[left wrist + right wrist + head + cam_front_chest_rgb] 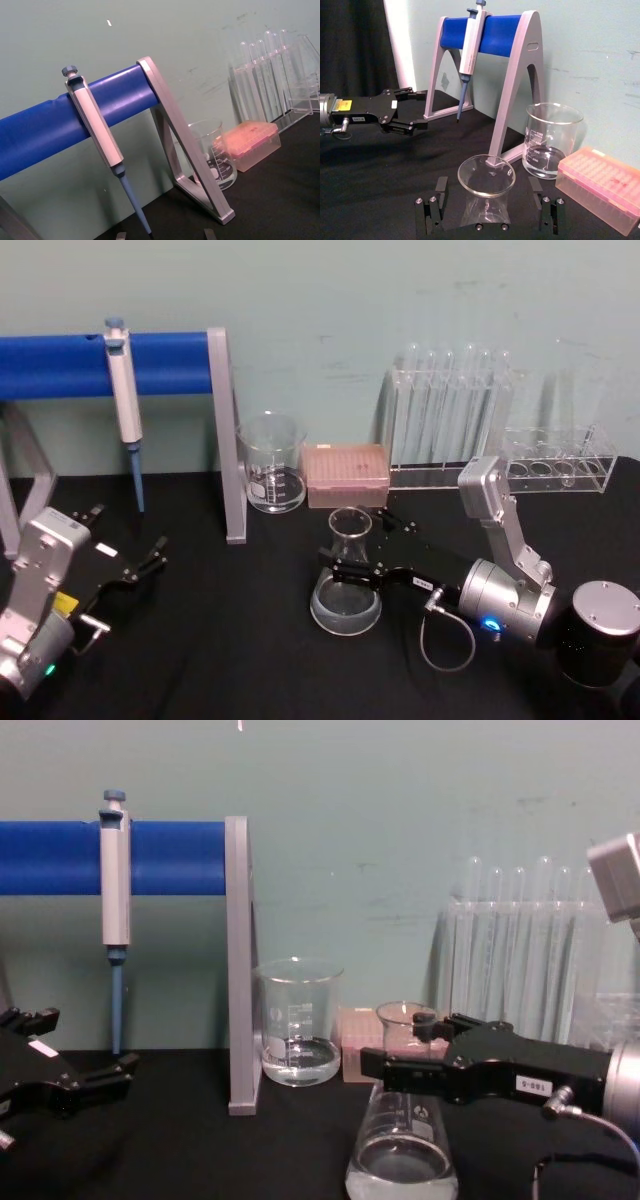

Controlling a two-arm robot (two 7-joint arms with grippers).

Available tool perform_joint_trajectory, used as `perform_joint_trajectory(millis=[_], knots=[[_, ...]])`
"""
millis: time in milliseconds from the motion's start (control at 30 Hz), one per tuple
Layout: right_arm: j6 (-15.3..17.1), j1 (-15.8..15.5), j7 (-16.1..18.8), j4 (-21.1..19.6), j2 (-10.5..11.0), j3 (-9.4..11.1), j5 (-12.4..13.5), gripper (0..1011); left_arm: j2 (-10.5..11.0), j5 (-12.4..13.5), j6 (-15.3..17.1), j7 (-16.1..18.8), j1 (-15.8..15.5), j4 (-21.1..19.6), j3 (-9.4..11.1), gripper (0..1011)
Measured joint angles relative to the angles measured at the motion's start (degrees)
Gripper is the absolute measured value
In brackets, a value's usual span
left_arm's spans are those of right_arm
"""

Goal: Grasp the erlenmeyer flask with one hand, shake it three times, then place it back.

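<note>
Clear glass forms the erlenmeyer flask [346, 595]: a smooth cone with a wide base, narrow neck and flared rim. It stands upright on the matte black surface [230, 650] just in front of a pink pipette-tip box [346, 475], with a little liquid pooled at the bottom. The right gripper [488, 182], black and boxy, straddles the neck with its flat jaws spread and a gap on each side. The grasp therefore looks like the step in hand, with no shaking done yet. The next move calls for closing squarely below the rim, firmly because slick glass may slip, then lifting straight up. The left gripper [422, 108], fingers spread, is parked low at the left.
</note>
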Motion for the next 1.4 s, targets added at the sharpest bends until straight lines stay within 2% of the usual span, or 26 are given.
perform_joint_trajectory(millis=[600,900,1267,1400], knots=[[0.0,0.0,0.1,0.0,0.1,0.0,0.0,1000,0.0,0.0,0.0,0.0,0.0,0.0,0.0,1001],[0.0,0.0,0.1,-0.1,0.1,0.0,0.0,813,0.0,0.0,0.0,0.0,0.0,0.0,0.0,1001],[0.0,-0.1,0.1,-0.1,0.1,0.0,0.1,456,0.0,0.0,0.0,0.0,0.0,0.0,0.0,1001],[0.0,-0.1,0.1,-0.1,0.1,0.0,0.1,449,0.0,0.0,0.0,0.0,0.0,0.0,0.0,1001]])
